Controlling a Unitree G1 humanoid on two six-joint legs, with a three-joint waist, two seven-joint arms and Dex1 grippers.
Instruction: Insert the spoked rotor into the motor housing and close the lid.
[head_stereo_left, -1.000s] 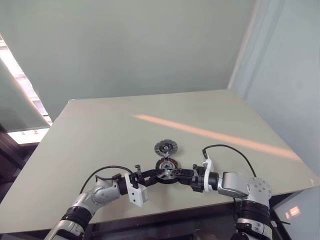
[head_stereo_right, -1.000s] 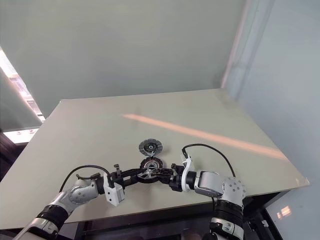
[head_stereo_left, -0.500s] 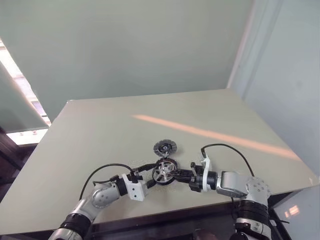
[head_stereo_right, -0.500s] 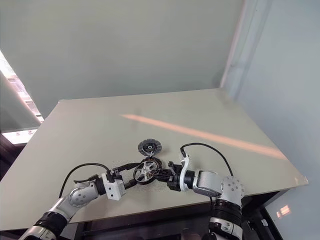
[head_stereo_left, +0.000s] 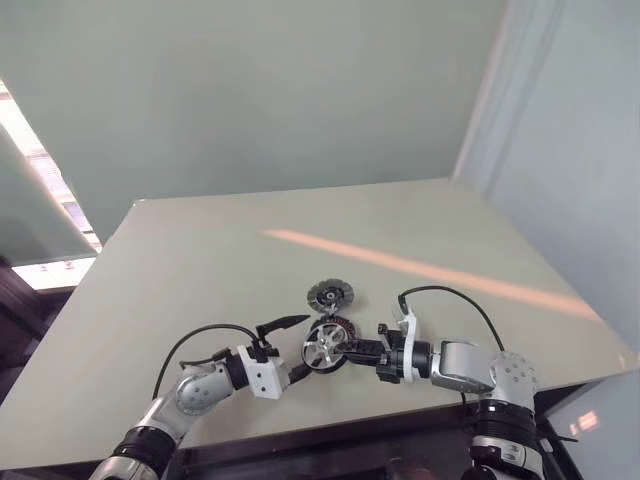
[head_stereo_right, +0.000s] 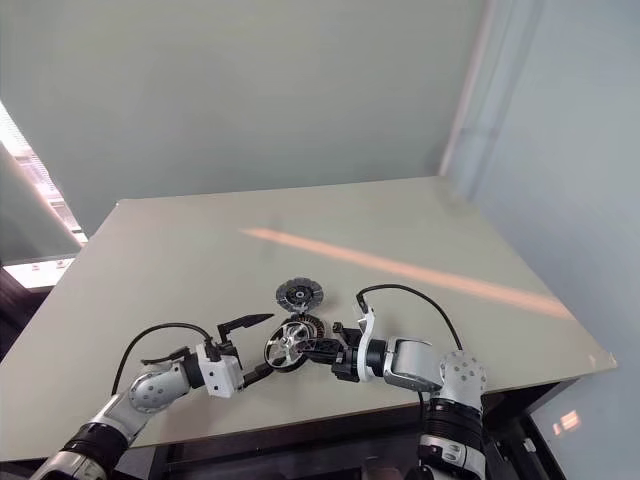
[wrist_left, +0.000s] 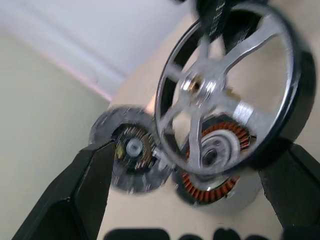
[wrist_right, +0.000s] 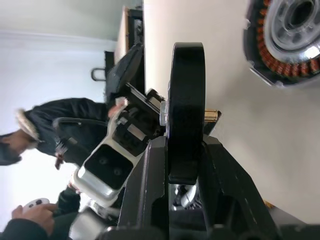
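Gripping the spoked rotor (head_stereo_left: 326, 347) by its dark rim, the right end effector (head_stereo_left: 352, 349) is clamped edge-on across the ring and holds it upright, clear of the surface (head_stereo_left: 200, 270). The left end effector (head_stereo_left: 290, 347) stands just left of the rotor with its two black fingers spread wide apart, one above and one below, touching nothing.

Task progress, as judged from the layout: the rotor is lifted and in hand but not yet inserted. The motor housing (wrist_left: 215, 160) lies flat on the surface directly behind the rotor, its windings exposed. The lid (head_stereo_left: 330, 294) rests just beyond the housing, on the far side, untouched. Remaining steps: lower the rotor flat onto the housing, then fit the lid.

Materials: the rotor is a thin bright metal ring with open spokes, a small central hub with a brass-coloured pin, and a dark outer band. The housing shows a ring of copper-coloured windings around a silvery centre. The lid is a dark grey disc, apparently with a ribbed rim.

A person in dark clothing appears beyond the arms in the right wrist view.
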